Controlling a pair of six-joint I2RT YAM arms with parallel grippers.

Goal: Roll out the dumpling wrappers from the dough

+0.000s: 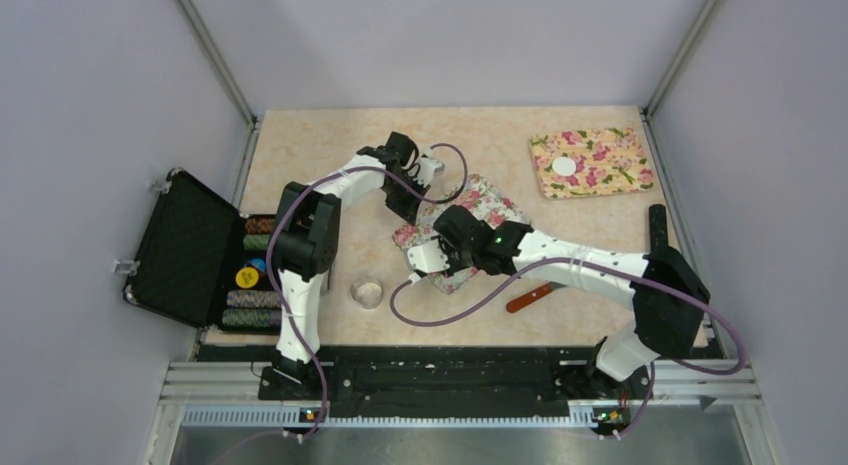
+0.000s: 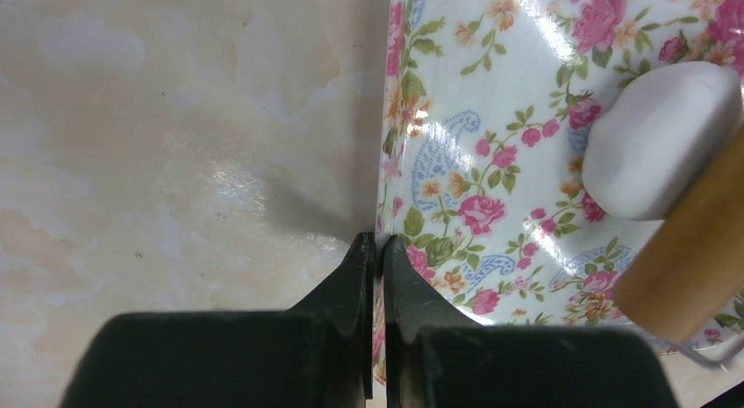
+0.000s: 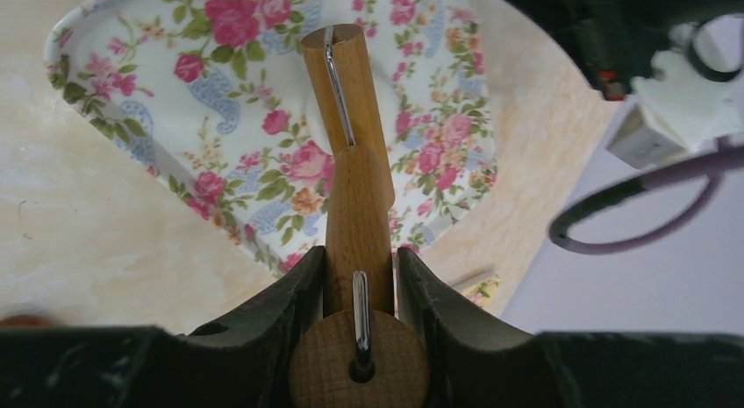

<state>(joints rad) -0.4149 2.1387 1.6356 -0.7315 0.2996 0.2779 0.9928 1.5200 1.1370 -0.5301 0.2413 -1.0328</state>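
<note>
A white lump of dough [image 2: 658, 149] lies on a glossy floral mat [image 2: 491, 162] in the middle of the table. A wooden rolling pin [image 2: 693, 250] is held up above the dough. My right gripper [image 3: 360, 254] is shut on the pin's handle [image 3: 358, 215], and the roller [image 3: 346, 83] reaches out over the mat [image 3: 175, 101]. My left gripper [image 2: 379, 241] is shut on the mat's edge; from above it [image 1: 408, 207] sits at the mat's left corner. One flat white dumpling wrapper [image 1: 565, 166] lies on a second floral mat [image 1: 592, 162] at the back right.
A small clear glass bowl [image 1: 368, 292] stands near the front, left of the right arm's purple cable. A red-handled tool [image 1: 528, 298] lies under the right arm. An open black case [image 1: 190, 250] with chip stacks sits on the table's left side.
</note>
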